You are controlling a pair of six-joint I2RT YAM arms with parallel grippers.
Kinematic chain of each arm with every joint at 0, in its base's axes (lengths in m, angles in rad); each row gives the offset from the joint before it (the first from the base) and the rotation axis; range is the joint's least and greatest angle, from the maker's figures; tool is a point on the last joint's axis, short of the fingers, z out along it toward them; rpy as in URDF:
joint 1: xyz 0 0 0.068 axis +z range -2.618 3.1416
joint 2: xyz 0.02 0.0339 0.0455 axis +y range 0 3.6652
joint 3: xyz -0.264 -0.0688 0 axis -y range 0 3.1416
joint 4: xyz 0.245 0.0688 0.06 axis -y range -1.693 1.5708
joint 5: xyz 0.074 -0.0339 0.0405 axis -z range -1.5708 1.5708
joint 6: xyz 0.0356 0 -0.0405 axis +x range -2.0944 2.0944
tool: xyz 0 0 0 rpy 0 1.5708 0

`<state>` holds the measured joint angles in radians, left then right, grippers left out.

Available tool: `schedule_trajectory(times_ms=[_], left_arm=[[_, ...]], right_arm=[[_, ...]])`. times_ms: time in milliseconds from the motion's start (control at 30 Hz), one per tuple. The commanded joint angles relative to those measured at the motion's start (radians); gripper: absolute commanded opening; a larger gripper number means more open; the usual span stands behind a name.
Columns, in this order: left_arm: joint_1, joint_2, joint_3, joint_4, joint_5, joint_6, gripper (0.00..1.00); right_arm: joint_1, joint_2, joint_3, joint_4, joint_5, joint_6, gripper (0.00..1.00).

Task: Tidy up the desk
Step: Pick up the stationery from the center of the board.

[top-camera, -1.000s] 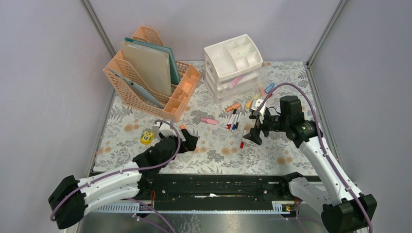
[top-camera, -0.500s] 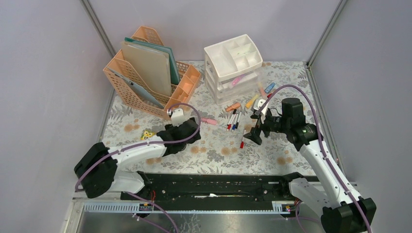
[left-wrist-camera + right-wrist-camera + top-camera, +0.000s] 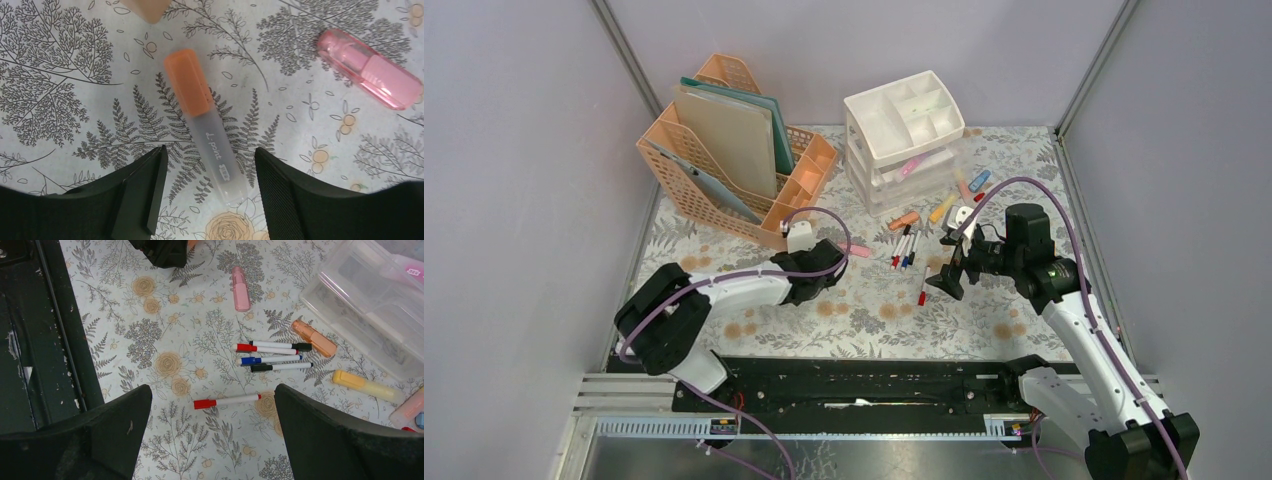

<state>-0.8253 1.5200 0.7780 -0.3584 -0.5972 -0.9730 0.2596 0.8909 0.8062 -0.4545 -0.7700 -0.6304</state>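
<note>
Left arm has come down toward the bench over the last second, and its fingers have narrowed a bit on the way. Right arm hasn't budged.

So now the left fingers are apart, one on each side of an orange-capped highlighter that's lying flat on the bench. There's a visible gap on both sides, so nothing is touching it. A pink highlighter lies near it, off to one side.

Right fingers are spread wide and hang above the cloth with nothing between them. Below them is a red-capped pen on its own, and a little further out a cluster of four pens side by side.

As for the bench itself, it's the fern-and-flower cloth top filling the floor between the grey walls, with the black rail along the near edge by the arm bases. Peach file rack sits back left, and the white drawer unit is back centre.
</note>
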Motion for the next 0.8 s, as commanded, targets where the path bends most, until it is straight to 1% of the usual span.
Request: schedule_trajectory(times_ms=[0,167,533,667,767], left_arm=[[0.016,0.032,0.040,0.003,-0.008,0.008,0.67],[0.026,0.067,0.054,0.005,-0.015,0.014,0.64],[0.053,0.149,0.092,0.005,-0.004,0.038,0.59],[0.055,0.166,0.093,0.005,0.006,0.042,0.53],[0.055,0.167,0.088,0.005,0.010,0.045,0.44]], right_arm=[[-0.006,0.002,-0.002,0.036,-0.017,-0.001,1.00],[-0.006,0.003,-0.005,0.038,-0.026,0.000,1.00],[-0.006,0.008,-0.007,0.037,-0.046,0.000,1.00],[-0.007,0.008,-0.007,0.037,-0.049,0.000,1.00],[-0.007,0.008,-0.007,0.036,-0.053,0.001,1.00]])
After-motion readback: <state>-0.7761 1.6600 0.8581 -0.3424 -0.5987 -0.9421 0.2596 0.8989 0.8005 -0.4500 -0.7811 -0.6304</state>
